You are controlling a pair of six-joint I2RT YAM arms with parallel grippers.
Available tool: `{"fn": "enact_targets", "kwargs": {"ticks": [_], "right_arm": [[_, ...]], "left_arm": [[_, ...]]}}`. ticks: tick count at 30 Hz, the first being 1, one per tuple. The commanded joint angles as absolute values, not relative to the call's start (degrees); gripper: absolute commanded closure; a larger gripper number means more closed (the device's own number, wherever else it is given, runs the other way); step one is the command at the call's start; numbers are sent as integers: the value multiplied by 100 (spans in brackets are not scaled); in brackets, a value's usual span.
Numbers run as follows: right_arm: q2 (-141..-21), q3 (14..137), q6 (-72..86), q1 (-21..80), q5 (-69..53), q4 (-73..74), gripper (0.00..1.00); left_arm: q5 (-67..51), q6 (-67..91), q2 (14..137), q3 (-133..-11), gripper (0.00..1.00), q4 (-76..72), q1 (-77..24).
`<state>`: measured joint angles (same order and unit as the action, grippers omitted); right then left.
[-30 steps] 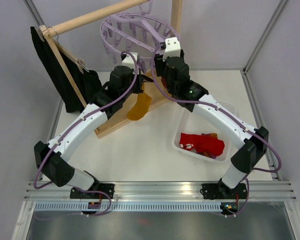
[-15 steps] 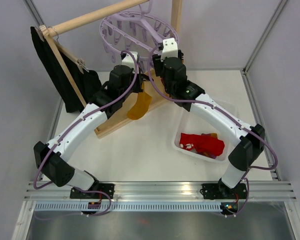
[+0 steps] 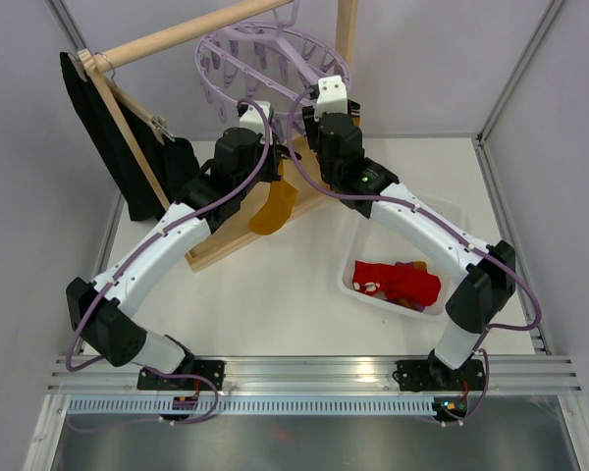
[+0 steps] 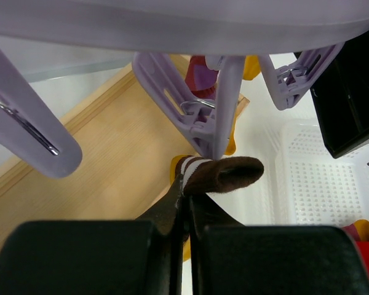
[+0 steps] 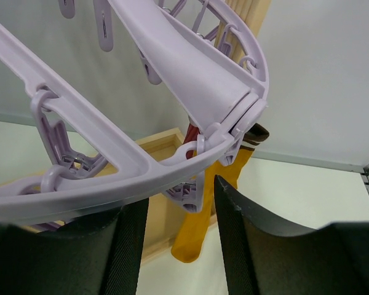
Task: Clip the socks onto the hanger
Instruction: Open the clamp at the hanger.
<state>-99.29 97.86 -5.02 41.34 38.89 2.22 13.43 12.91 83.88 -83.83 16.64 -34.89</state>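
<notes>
One sock [image 3: 273,209] is hanging in clenched left gripper [image 4: 184,184] under a peg [image 4: 216,104]; right gripper [image 5: 178,203], released, is straddling another peg; others [image 3: 398,283] are lying in bin [image 3: 452,221].

My table [image 3: 275,304] is white and evenly lit, closed in by pale grey walls [image 3: 442,69] with metal posts [image 3: 516,74] at the upper corners. A wooden rack [image 3: 167,37] crosses the upper left; a metal rail [image 3: 314,371] runs along the bottom of the frame
</notes>
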Motion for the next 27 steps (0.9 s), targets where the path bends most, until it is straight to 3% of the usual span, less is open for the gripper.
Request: {"fn": "enact_targets", "kwargs": {"ticks": [1, 15, 27], "right_arm": [[-9923, 9923, -527, 4069, 4008, -149, 49], [-9835, 10028, -387, 4069, 3929, -18, 75], [-9703, 10423, 246, 4069, 3613, 922, 99]], "left_arm": [[1397, 1134, 8358, -8631, 98, 1582, -3516], [1354, 1169, 8288, -8535, 98, 1582, -3516], [677, 1836, 7981, -7893, 98, 968, -3516]]}}
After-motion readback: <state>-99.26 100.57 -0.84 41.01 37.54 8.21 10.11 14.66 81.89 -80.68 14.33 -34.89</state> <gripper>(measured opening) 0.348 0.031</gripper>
